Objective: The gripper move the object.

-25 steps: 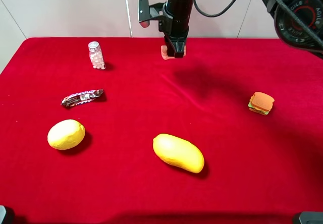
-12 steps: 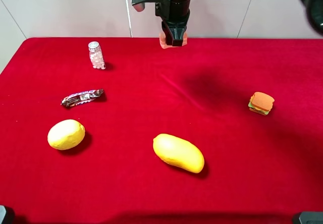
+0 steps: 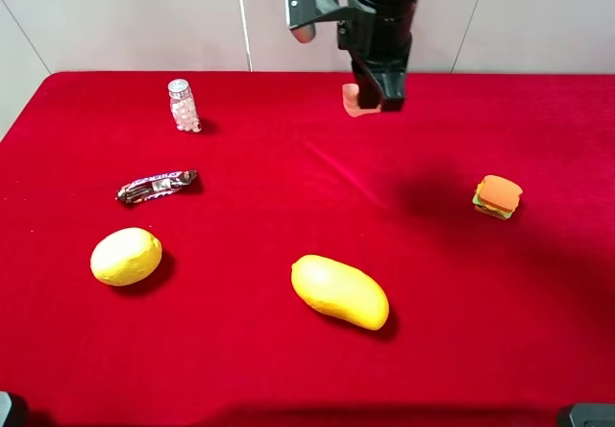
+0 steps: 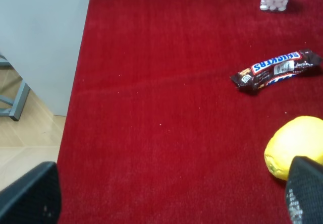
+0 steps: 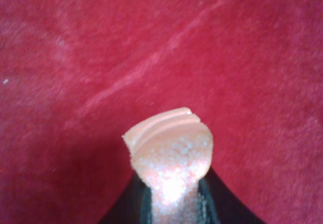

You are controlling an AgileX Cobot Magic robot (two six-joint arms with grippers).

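The pale pink wafer block (image 3: 356, 101) hangs in my right gripper (image 3: 377, 97), lifted above the red cloth near the table's far edge, right of centre. In the right wrist view the block (image 5: 170, 156) fills the middle, pinched between the two black fingers, with only cloth below it. My left gripper (image 4: 171, 196) is open and empty at the table's near left corner; its two black fingertips (image 4: 30, 196) show at the frame's edges.
On the red table (image 3: 288, 196): a small pill bottle (image 3: 182, 106) far left, a Snickers bar (image 3: 157, 186), a lemon (image 3: 126, 256), a mango (image 3: 340, 291) near centre front, a toy sandwich (image 3: 497, 196) at right. The table's left edge and the floor (image 4: 25, 133) lie beside the left gripper.
My right gripper has carried the pink block rightward and upward. The other objects and the left arm have not moved.
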